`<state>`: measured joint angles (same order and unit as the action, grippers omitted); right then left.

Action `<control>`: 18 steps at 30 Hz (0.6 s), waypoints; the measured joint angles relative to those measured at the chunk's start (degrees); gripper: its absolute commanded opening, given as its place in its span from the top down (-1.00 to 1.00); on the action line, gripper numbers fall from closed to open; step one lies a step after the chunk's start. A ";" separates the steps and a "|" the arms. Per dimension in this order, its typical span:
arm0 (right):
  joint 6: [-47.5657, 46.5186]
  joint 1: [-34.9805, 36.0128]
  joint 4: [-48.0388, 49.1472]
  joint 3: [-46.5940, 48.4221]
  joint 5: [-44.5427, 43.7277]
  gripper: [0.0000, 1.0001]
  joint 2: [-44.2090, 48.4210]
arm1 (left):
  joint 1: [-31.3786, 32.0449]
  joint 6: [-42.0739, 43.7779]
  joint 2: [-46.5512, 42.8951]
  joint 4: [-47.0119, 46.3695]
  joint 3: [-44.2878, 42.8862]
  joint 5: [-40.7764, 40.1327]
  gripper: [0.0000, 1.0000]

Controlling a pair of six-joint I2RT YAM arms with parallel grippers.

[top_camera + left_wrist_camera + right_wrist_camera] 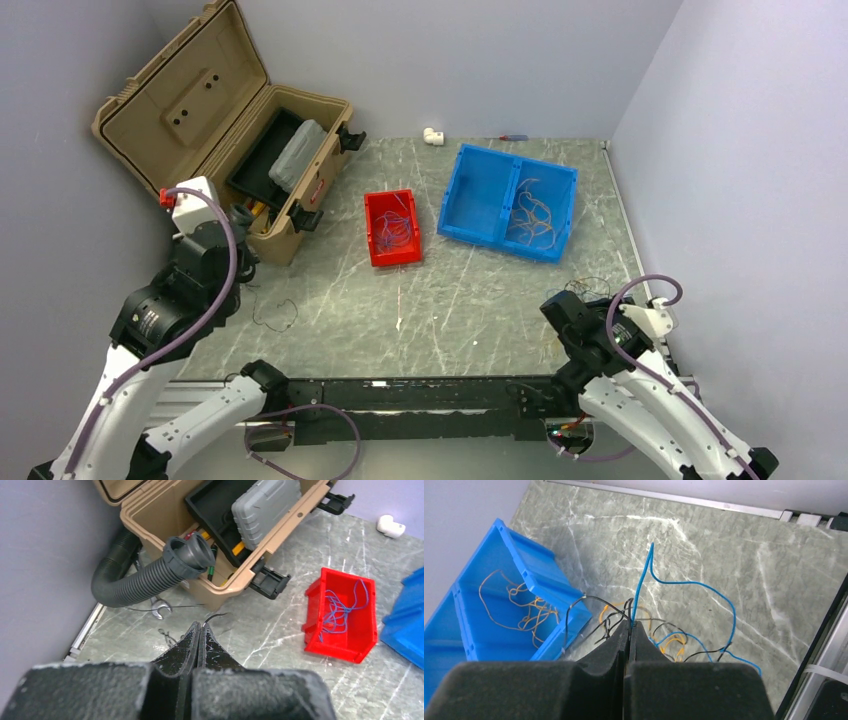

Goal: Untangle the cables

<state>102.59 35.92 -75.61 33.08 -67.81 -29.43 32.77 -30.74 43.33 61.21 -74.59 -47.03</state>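
Observation:
My right gripper (630, 624) is shut on a blue cable (644, 575), which rises from between its fingertips and arcs off to the right. A tangle of orange, black and blue cables (669, 640) lies on the table just beyond the tips, near the table's right edge (590, 287). My left gripper (200, 626) is shut, and a short black cable end (216, 615) curls out of its tip. A thin black cable loop (275, 315) lies on the table by the left arm. Blue cables (340, 611) lie in the red bin (320, 630). Orange cables (524, 610) lie in the blue bin (489, 640).
An open tan toolbox (230, 150) stands at the back left, with a grey corrugated hose (145, 577) and a wrench (160, 609) at its near corner. The red bin (378, 250) and blue bin (470, 195) sit mid-table. A white pipe elbow (433, 135) lies by the back wall.

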 measured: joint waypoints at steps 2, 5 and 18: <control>0.94 0.00 -1.31 0.59 -0.35 1.00 -0.50 | -0.55 -0.17 -0.11 0.17 -0.02 -1.33 1.00; 0.46 0.00 -1.79 1.18 -0.79 1.00 -1.31 | -1.14 0.96 -0.02 -0.98 0.72 -0.72 1.00; -48.81 -0.02 35.10 -1.07 17.64 -0.59 4.81 | -1.42 9.09 4.87 -12.46 2.73 29.46 1.00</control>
<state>53.78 35.90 -40.51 32.01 -50.17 -24.62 31.35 -21.65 48.21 48.75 -71.85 -17.56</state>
